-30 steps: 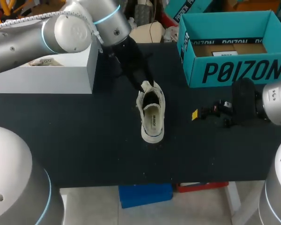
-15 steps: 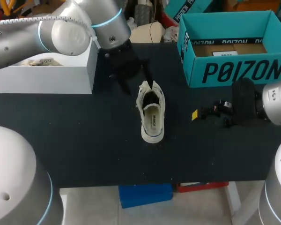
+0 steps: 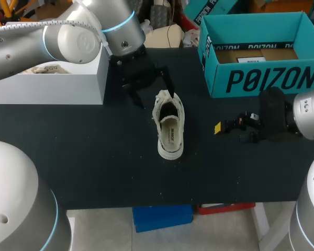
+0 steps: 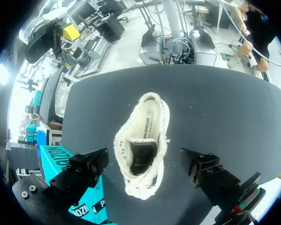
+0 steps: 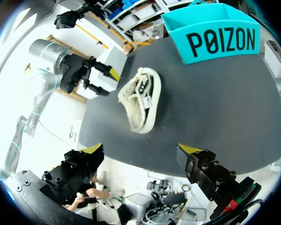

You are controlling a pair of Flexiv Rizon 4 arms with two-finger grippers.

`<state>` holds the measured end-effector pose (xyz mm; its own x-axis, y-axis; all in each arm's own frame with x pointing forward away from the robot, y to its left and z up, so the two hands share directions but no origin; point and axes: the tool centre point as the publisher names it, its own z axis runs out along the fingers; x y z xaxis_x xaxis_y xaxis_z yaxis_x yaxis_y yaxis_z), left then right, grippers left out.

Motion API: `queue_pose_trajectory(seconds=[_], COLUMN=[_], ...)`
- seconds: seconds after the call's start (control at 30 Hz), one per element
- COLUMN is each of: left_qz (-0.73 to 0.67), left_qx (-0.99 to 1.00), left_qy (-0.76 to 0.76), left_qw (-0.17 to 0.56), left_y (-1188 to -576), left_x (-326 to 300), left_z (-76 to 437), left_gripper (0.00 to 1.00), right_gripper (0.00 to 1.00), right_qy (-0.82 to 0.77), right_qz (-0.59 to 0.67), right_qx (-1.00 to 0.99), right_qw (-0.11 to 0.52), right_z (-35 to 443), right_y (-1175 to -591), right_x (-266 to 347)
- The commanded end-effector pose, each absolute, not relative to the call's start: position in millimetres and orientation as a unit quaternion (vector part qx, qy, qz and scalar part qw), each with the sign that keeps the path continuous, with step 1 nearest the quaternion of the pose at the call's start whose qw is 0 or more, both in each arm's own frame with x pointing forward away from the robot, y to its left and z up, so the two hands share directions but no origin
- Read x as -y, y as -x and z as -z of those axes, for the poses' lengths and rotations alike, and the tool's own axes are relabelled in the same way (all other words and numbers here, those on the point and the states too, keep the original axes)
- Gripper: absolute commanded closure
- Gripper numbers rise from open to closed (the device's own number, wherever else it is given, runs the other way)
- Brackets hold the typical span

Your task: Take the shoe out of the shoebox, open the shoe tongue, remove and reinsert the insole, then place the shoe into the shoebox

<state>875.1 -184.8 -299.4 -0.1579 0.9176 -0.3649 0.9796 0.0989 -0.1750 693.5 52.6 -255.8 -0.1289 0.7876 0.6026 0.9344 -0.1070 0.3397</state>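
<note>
Since a second ago my left gripper (image 3: 153,90) has opened fully, hovering by the shoe (image 3: 169,125). Its fingers are spread wide, with the shoe's eyelet end between them, untouched. The shoe lies mid-worktop (image 3: 94,157), outside the teal shoebox (image 3: 261,78) at the far right corner. My right gripper (image 5: 140,151) is released too, empty, near the right edge.

The cream-white low shoe (image 3: 169,124) looks like woven cloth, rough and frayed round its opening, with a smoother insole (image 3: 170,134) inside. The black worktop (image 3: 94,157) is matt and faintly speckled, the teal shoebox (image 3: 261,81) matt cardboard, and the silver left arm (image 3: 68,39) smooth and glossy.
</note>
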Motion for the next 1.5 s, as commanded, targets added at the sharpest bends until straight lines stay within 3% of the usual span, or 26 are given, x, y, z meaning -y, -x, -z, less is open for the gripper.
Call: queue_pose_trajectory(seconds=[0.03, 0.5, 0.53, 0.57, 0.6, 0.67, 0.77, 0.8, 0.87, 1.03, 1.23, 1.5], left_qz=[0.189, 0.189, 0.189, 0.189, 0.189, 0.174, 0.121, 0.104, 0.086, 0.065, 0.052, 0.040], left_qx=[-0.736, -0.736, -0.736, -0.736, -0.736, -0.732, -0.706, -0.696, -0.685, -0.682, -0.694, -0.713], left_qy=[-0.644, -0.644, -0.644, -0.644, -0.644, -0.654, -0.692, -0.704, -0.718, -0.724, -0.715, -0.699], left_qw=[0.084, 0.084, 0.084, 0.084, 0.084, 0.086, 0.093, 0.092, 0.085, 0.078, 0.067, 0.038], left_y=[-874.9, -874.9, -874.9, -874.9, -874.9, -876.9, -877.3, -876.0, -873.2, -872.3, -879.8, -889.5], left_x=[184.8, 184.8, 184.8, 184.8, 184.8, 183.1, 176.6, 174.0, 168.8, 162.6, 162.4, 168.2], left_z=[300.5, 300.5, 300.5, 300.5, 300.5, 302.9, 308.5, 311.2, 317.2, 336.8, 355.0, 385.7], left_gripper=[0.00, 0.00, 0.11, 0.36, 0.51, 0.62, 0.49, 0.25, 0.26, 0.07, 0.11, 0.26], right_gripper=[0.00, 0.00, 0.00, 0.00, 0.00, 0.00, 0.00, 0.00, 0.00, 0.00, 0.00, 0.00], right_qy=[0.652, 0.652, 0.652, 0.652, 0.652, 0.652, 0.652, 0.652, 0.652, 0.652, 0.652, 0.652], right_qz=[0.358, 0.358, 0.358, 0.358, 0.358, 0.358, 0.358, 0.358, 0.358, 0.358, 0.358, 0.358], right_qx=[0.660, 0.660, 0.660, 0.660, 0.660, 0.660, 0.660, 0.660, 0.660, 0.660, 0.660, 0.660], right_qw=[0.103, 0.103, 0.103, 0.103, 0.103, 0.103, 0.103, 0.103, 0.103, 0.103, 0.103, 0.103], right_z=[255.4, 255.4, 255.4, 255.4, 255.4, 255.4, 255.4, 255.4, 255.4, 255.4, 255.4, 255.4], right_y=[-693.8, -693.8, -693.8, -693.8, -693.8, -693.8, -693.8, -693.8, -693.8, -693.8, -693.8, -693.8], right_x=[-52.7, -52.7, -52.7, -52.7, -52.7, -52.7, -52.7, -52.7, -52.7, -52.7, -52.7, -52.7])
